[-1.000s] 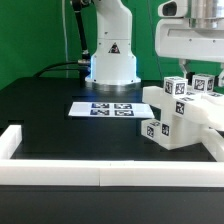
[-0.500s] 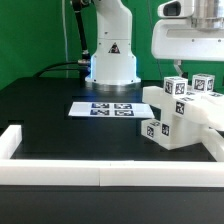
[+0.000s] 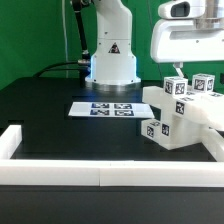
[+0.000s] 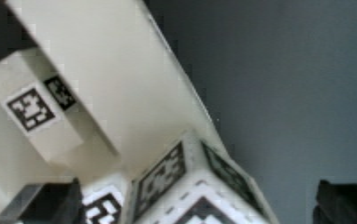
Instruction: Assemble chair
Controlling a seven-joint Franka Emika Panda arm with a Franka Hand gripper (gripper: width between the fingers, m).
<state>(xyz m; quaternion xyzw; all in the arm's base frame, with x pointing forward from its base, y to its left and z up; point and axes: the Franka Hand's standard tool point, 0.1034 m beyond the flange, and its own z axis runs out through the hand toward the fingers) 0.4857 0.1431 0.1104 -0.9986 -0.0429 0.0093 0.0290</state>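
Start at nine o'clock in the exterior view: a white border rail (image 3: 20, 140) runs along the near edge of the black counter (image 3: 60, 115). The marker board (image 3: 102, 109) lies flat at the centre, in front of the robot's base (image 3: 112, 60), which stands at twelve o'clock. The chair (image 3: 180, 112) sits at three o'clock, a blocky white cluster with tagged posts, resting on the counter and partly cut off by the frame edge.

The claw (image 4: 196, 203) hangs just above the chair, its fingers (image 4: 47, 203) spread wide with a tagged block between them.

Your risk, as I judge it, is a descent slightly off-centre. A finger could land on a tagged post instead of straddling it, and push the assembly sideways or loosen a joint. The chair is also close to the rail at five o'clock, so a shove could jam it there.

The exterior view gives you the whole layout but hides the fingertips behind the chair's tagged posts. The wrist view shows both dark fingers flanking a tagged block (image 4: 166, 185), yet nothing of the counter's wider layout.
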